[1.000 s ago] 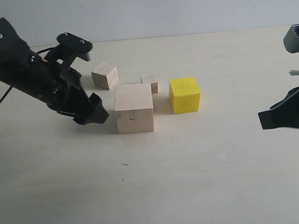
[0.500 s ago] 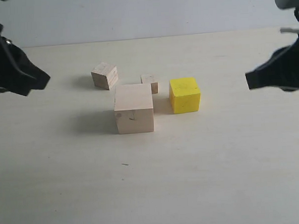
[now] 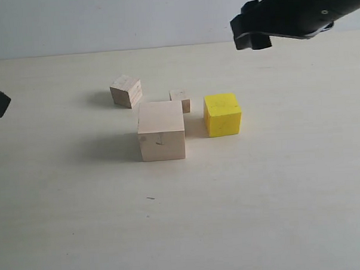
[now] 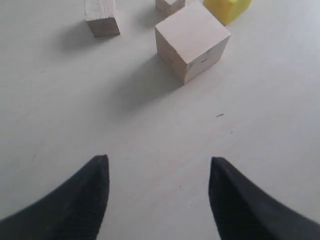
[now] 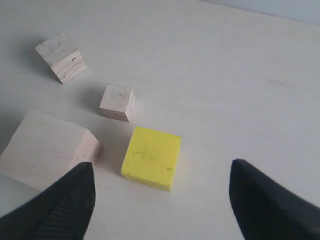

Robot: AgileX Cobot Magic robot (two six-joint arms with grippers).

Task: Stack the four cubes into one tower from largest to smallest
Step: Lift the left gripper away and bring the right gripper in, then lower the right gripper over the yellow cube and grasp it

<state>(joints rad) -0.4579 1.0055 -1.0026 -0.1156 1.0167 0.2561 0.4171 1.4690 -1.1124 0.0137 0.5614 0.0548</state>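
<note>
Exterior: nothing stacked yet, everything sits singly on the bench (image 3: 243,216). From the largest cube (image 3: 161,131), the yellow cube (image 3: 222,114) lies near three o'clock, the plywood cube (image 3: 126,91) at eleven, the smallest cube (image 3: 180,100) at one.

Left wrist: the left gripper (image 4: 158,165) gapes empty, with the largest cube well ahead.

Right wrist: the right gripper (image 5: 161,167) is spread wide and empty, hovering over the yellow cube.

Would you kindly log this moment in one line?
tower: unbuilt; large pale wooden cube, bright yellow cube: apart; left fingers: open, empty; right fingers: open, empty
</note>
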